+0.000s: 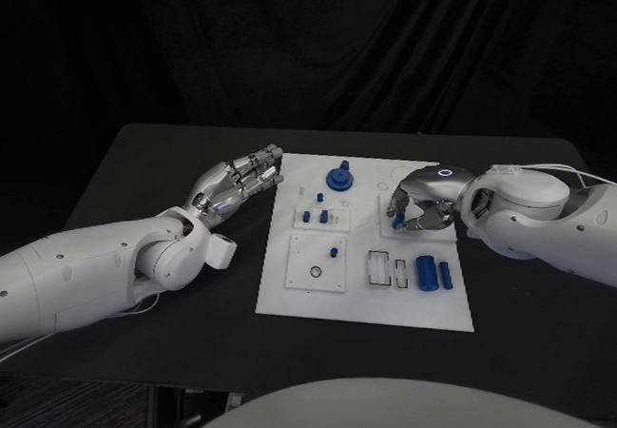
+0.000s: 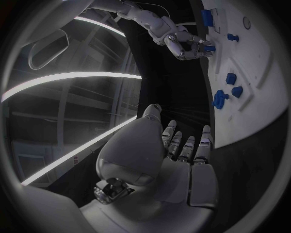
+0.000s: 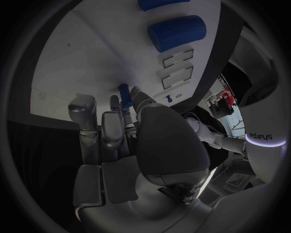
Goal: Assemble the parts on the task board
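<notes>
A black counter (image 1: 142,164) stands before a dark draped curtain (image 1: 384,49), with striped dark carpet (image 1: 57,415) beneath its near left corner.

**Around the work area**

We see a matte black rectangular table (image 1: 518,310) with rounded far corners, its top reaching beyond the work area on every side. Behind it we see a dark, creased black fabric curtain (image 1: 384,49) across the whole background. Below the table's near left corner we see a patch of dark ribbed flooring (image 1: 71,415).
</notes>
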Robot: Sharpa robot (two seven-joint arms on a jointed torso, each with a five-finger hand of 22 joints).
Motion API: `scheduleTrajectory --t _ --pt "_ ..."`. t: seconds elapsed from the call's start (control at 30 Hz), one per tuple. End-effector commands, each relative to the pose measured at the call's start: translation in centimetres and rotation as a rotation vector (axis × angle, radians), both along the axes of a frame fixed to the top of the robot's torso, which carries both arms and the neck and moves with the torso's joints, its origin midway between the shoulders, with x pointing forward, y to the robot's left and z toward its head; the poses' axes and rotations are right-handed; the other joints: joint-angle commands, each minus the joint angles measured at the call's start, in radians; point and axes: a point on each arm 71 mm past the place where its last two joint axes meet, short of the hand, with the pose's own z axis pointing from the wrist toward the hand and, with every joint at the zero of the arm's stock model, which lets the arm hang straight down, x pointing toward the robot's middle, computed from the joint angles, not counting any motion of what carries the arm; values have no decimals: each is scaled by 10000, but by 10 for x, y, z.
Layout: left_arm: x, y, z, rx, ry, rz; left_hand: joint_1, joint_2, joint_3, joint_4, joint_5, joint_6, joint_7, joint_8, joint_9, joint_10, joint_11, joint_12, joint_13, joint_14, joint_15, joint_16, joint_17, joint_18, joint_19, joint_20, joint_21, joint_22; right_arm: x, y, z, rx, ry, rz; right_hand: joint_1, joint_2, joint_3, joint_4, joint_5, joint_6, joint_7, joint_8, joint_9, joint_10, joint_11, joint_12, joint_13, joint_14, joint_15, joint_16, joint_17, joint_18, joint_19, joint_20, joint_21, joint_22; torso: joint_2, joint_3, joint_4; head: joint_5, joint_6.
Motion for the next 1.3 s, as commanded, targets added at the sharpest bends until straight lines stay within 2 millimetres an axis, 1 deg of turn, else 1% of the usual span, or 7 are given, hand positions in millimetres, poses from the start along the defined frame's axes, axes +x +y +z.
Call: scheduleTrajectory --t 0.03,0.2,0.4,0.6,0.8,1.13,1.3 --pt "-2 -1 6 -599 -835 -152 89 19 39 -20 66 -2 61 -29 -2 -39 34 -14 -12 -49 0 -12 -9 183 -69 -18 -26 -21 -1 0 -1 25 37 50 155 48 57 -100 -9 288 8 129 71 156 -20 58 -21 168 32 55 27 -103 9 32 78 1114 3 2 6 20 0" --pt "-3 -1 4 -588 -776 -146 102 24 49 -29 77 4 73 -28 -1 -45 47 -14 -13 -51 -1 -13 -10 184 -74 -16 -28 -30 -2 0 0 113 -46 44 256 77 156 -208 -9 584 -10 249 159 382 -70 52 -47 167 13 76 38 -106 19 19 141 1125 6 -3 -7 73 0" --pt "-5 -1 1 -581 -686 -148 109 26 54 -35 84 10 79 -28 0 -49 54 -14 -13 -50 0 -13 -9 183 -72 -14 -27 -30 -3 0 3 376 -299 48 492 145 337 -435 -7 971 -5 411 295 864 -170 141 -34 164 -36 90 40 -104 21 -11 190 1132 17 -4 3 89 0" --pt "-6 -1 0 -590 -629 -169 123 34 67 -45 94 51 108 -22 5 -51 73 -14 -13 -55 3 -16 -10 183 -75 -11 -28 -37 -6 0 6 621 -504 77 602 169 431 -577 -7 1190 0 487 382 1144 -239 178 -24 164 -91 106 53 -116 34 -56 305 1154 14 0 -2 104 0" --pt "-7 -2 -1 -592 -597 -181 136 39 83 -60 103 153 173 -1 18 -47 122 -12 -12 -52 -1 -16 -9 185 -78 -6 -29 -52 -10 0 11 851 -704 98 629 163 454 -630 -8 1276 -5 512 416 1237 -253 184 -21 162 -106 99 41 -117 29 -71 310 1154 14 4 -6 114 0" --pt "-7 -1 -1 -583 -602 -150 137 39 85 -62 104 160 181 1 19 -51 129 -13 -12 -56 -3 -18 -10 185 -82 -6 -31 -59 -15 2 40 1395 -1452 259 673 163 490 -691 -8 1356 3 529 446 1295 -257 173 -22 169 -111 125 70 -128 37 -83 372 1166 6 -1 -12 156 0" --pt "-7 0 -1 -570 -604 -129 138 38 86 -64 104 163 185 2 19 -53 132 -13 -13 -61 -5 -20 -12 185 -100 -7 -41 -86 -25 11 57 1657 -1678 573 680 160 493 -700 -8 1363 2 529 449 1302 -258 171 -23 172 -112 133 79 -131 42 -84 393 1170 10 -6 -14 189 0"
